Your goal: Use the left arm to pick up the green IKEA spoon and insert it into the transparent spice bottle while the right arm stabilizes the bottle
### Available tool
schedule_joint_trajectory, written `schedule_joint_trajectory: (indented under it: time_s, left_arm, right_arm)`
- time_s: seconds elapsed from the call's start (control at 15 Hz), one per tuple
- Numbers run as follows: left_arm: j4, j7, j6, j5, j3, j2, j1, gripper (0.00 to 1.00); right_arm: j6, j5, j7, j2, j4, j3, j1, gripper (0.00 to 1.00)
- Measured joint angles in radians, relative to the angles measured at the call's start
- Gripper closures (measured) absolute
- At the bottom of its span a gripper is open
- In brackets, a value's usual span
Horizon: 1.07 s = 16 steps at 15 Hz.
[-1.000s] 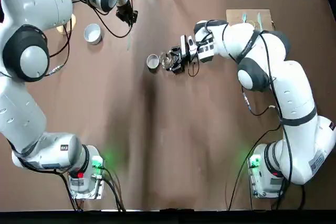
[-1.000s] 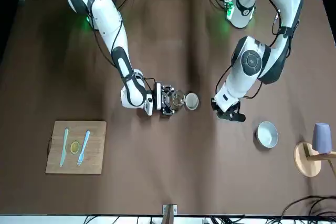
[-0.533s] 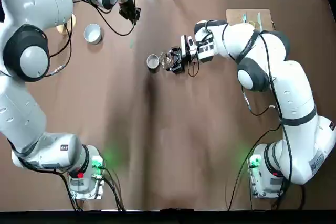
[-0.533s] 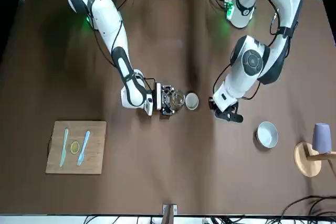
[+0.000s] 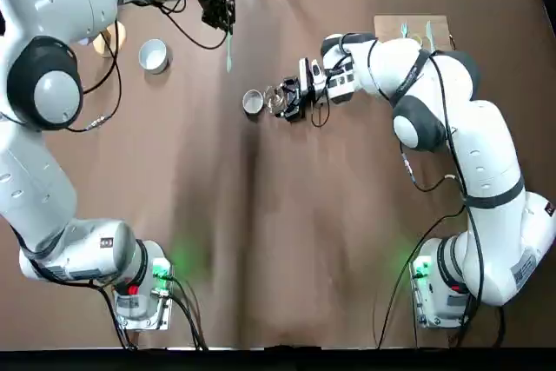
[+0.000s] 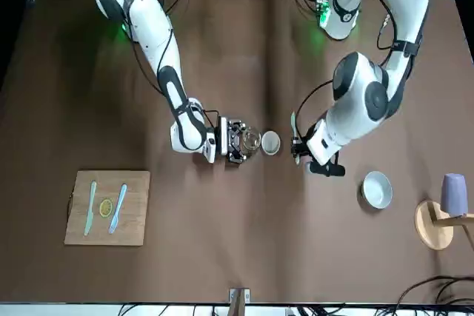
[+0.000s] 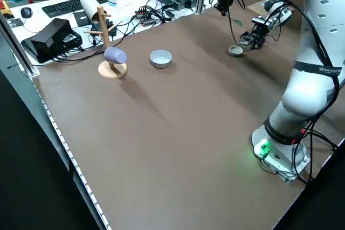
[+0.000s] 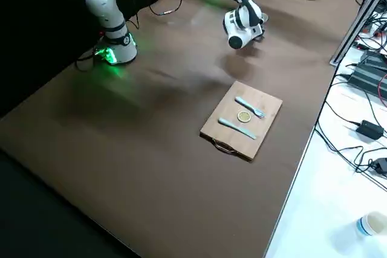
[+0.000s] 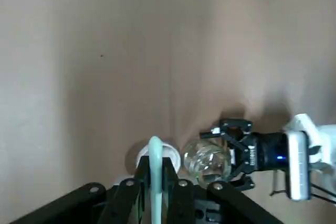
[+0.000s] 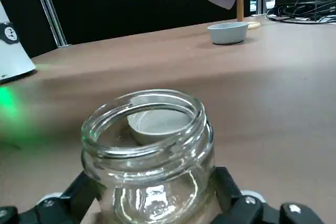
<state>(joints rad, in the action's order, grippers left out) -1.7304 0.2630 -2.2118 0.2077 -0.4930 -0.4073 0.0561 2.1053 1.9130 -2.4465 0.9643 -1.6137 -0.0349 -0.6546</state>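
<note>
Mint-green, your spoon (image 5: 229, 51) hangs pinched in the left gripper (image 5: 223, 16) at the top view's upper left, above the table (image 5: 287, 241). Near centre, your right gripper (image 5: 289, 99) clamps the bottle (image 5: 274, 99) upright, just beside a tin (image 5: 253, 102).

Clear glossy glass bottle (image 10: 148, 150), matt pale plastic spoon (image 9: 155, 171), wooden board (image 8: 242, 119).
</note>
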Motion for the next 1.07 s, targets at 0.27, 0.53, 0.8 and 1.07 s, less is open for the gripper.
schedule_joint_trajectory:
  time_s: [0.27,0.53,0.8,1.07]
  left_arm:
    - [0.039,-0.200,0.017,0.142,-0.001,-0.037,0.016,0.87]
    - [0.041,-0.611,0.019,0.383,-0.001,-0.064,0.025,0.87]
    - [0.041,-0.933,0.021,0.554,-0.003,-0.093,0.024,0.87]
    - [0.045,-1.220,0.025,0.714,-0.019,-0.133,0.022,0.87]
  right_arm:
    - [-0.001,0.000,-0.002,0.000,0.000,0.000,0.000,0.00]
    - [-0.002,0.000,-0.041,0.000,0.001,0.000,0.000,0.00]
    - [-0.002,0.000,-0.072,0.000,0.003,0.000,0.000,0.00]
    - [-0.002,0.000,-0.074,0.000,0.003,0.000,0.000,0.00]
